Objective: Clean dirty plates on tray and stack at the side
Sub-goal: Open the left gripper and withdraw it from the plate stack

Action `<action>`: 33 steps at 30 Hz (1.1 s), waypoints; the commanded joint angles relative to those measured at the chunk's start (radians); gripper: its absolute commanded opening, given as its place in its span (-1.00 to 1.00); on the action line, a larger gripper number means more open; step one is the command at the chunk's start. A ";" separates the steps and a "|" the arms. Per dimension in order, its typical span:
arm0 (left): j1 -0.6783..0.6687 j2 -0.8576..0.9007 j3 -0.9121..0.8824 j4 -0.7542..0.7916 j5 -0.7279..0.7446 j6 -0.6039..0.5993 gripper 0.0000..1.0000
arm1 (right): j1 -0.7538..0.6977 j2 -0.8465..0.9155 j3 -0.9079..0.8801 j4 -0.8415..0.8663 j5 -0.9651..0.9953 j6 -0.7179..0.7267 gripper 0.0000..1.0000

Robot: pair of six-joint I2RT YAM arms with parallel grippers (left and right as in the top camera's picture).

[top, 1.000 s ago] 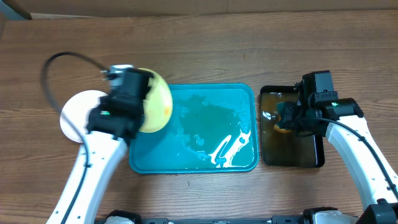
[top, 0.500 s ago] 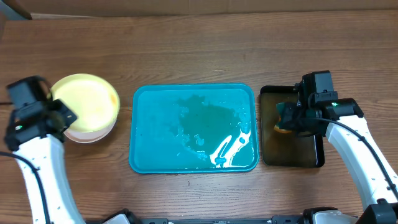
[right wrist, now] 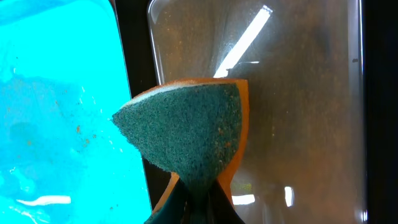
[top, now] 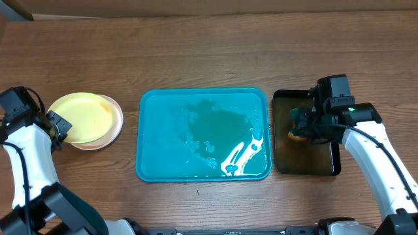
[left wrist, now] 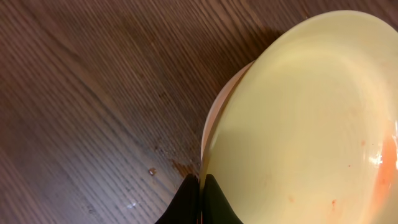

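Note:
The pale yellow-green plate (top: 81, 116) lies on a pale pink plate (top: 112, 132) at the table's left side; faint orange smears show on it in the left wrist view (left wrist: 311, 124). My left gripper (top: 51, 124) is shut on the yellow-green plate's rim (left wrist: 201, 186). The teal-blue tray (top: 150, 166) sits in the middle, wet and holding no plates. My right gripper (top: 302, 125) is shut on a green-and-orange sponge (right wrist: 186, 137) above the black tray (top: 330, 166). A third plate is not visible.
The black tray (right wrist: 298, 93) holds a film of water, right of the teal tray (right wrist: 56, 93). Bare wooden table lies behind and in front of both trays.
My left arm carried the yellow-green plate from the teal tray's left edge to the left and lowered it onto the pale pink plate. The right arm has not moved.

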 commanded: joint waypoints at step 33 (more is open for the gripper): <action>-0.501 -0.112 0.026 -0.207 0.302 0.100 0.24 | -0.003 0.039 0.014 0.142 0.055 -0.026 -0.64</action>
